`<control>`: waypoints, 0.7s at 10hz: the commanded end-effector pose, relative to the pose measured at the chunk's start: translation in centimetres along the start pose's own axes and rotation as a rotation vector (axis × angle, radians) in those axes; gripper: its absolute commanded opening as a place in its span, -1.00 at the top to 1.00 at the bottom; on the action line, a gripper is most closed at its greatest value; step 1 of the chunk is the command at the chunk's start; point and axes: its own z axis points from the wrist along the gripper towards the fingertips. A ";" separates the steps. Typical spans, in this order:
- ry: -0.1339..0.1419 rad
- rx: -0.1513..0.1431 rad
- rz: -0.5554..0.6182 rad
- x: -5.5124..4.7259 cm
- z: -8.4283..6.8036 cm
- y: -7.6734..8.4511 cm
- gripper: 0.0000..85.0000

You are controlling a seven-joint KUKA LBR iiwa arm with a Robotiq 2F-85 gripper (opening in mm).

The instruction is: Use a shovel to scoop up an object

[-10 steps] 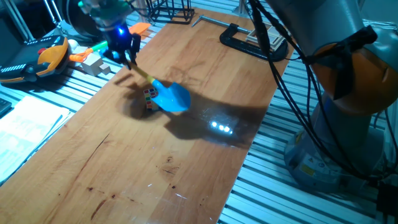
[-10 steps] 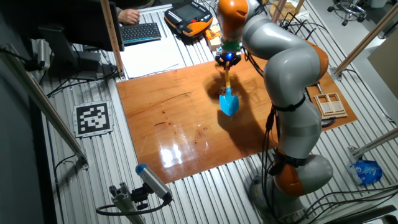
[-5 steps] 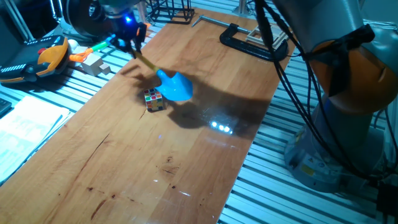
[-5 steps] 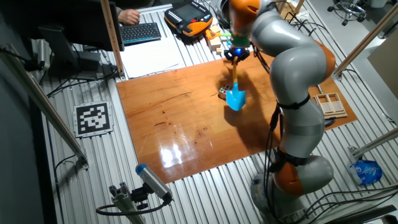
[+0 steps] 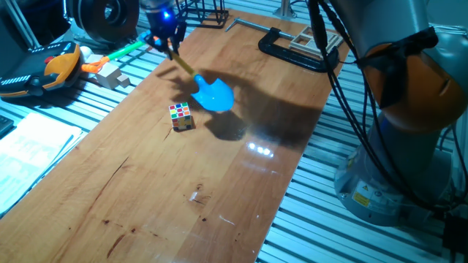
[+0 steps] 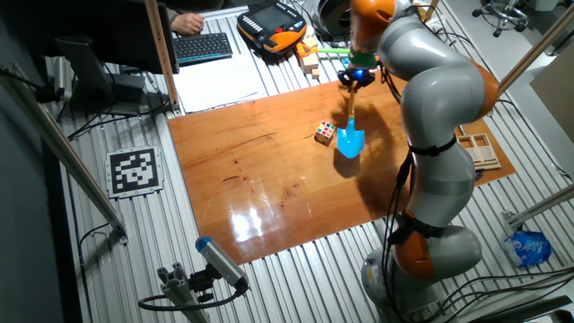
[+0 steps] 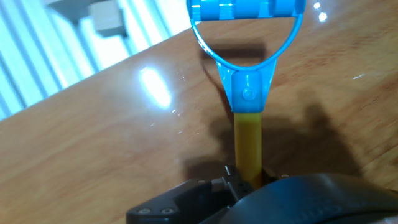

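Note:
The shovel has a bright blue blade [image 5: 214, 95], a yellow shaft and a blue D-shaped end [image 7: 246, 18]. My gripper [image 5: 169, 44] is shut on the yellow shaft [image 7: 248, 144] near the table's far edge. The shovel slants down from it, with the blade low over the wood. The small multicoloured cube [image 5: 180, 116] stands on the table just left of the blade, apart from it. In the other fixed view the gripper [image 6: 354, 81] holds the shaft, with the blade [image 6: 349, 142] beside the cube [image 6: 325, 134]. The blade is out of the hand view.
A black clamp [image 5: 292, 51] lies at the table's far right. Pale wooden blocks [image 5: 110, 73] and an orange and green toy shovel [image 5: 117, 55] lie off the far left edge, near an orange pendant [image 5: 51, 69]. A keyboard [image 6: 202, 45] and paper [image 6: 215, 85] are beyond.
My gripper has carried the shovel to the right and towards the back. The blade was against the cube and now stands apart from it. The cube stays on the table.

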 end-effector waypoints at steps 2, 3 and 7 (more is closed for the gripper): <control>-0.005 -0.007 0.013 -0.6 0.0 -0.8 1.00; 0.006 -0.008 0.013 -0.6 0.0 -0.7 1.00; 0.037 -0.021 0.085 -0.6 0.1 -0.6 1.00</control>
